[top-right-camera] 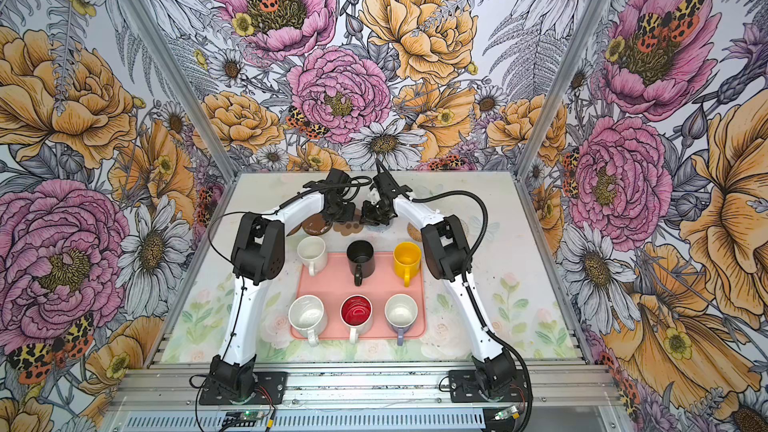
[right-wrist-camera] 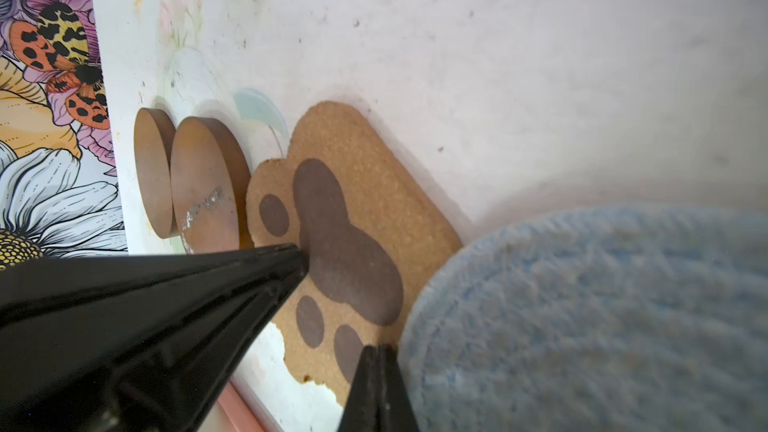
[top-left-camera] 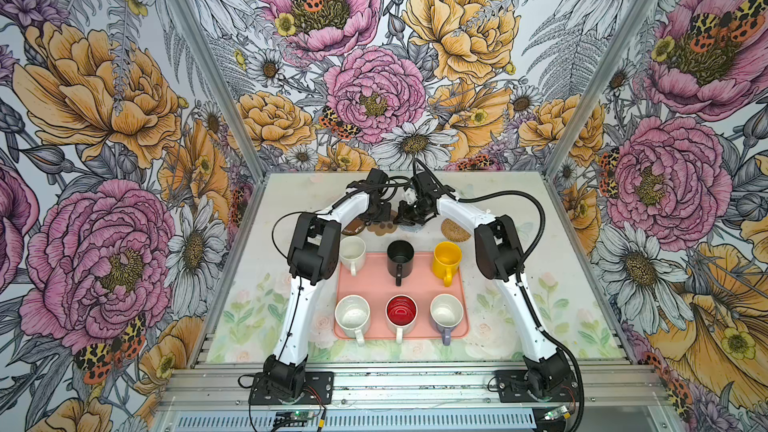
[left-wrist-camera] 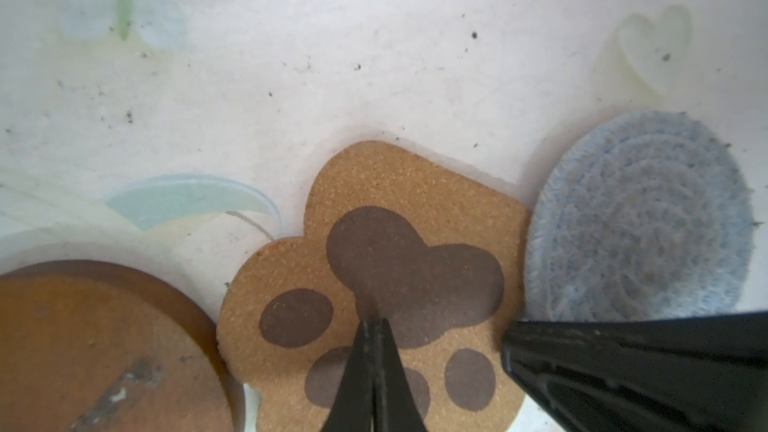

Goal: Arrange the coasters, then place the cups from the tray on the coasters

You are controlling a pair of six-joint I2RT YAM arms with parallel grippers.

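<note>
My left gripper [left-wrist-camera: 374,328] is pinched shut and empty, tips down on the paw-print coaster [left-wrist-camera: 415,268]. My right gripper [right-wrist-camera: 377,353] is shut and empty too, at the seam where that coaster meets the grey-blue woven coaster [right-wrist-camera: 602,305] on its right. A brown disc [left-wrist-camera: 95,347] lies just left of the paw print and the rattan coaster [top-left-camera: 453,228] further right, all on the far side of the tray [top-left-camera: 419,284], where six cups [top-left-camera: 401,311] stand.

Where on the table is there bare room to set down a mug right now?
Bare table lies behind the coaster row toward the back wall, and either side of the tray outside the arms. Crowded: the paw-print coaster, where the left gripper and right gripper meet, and the tray's six mugs.
</note>
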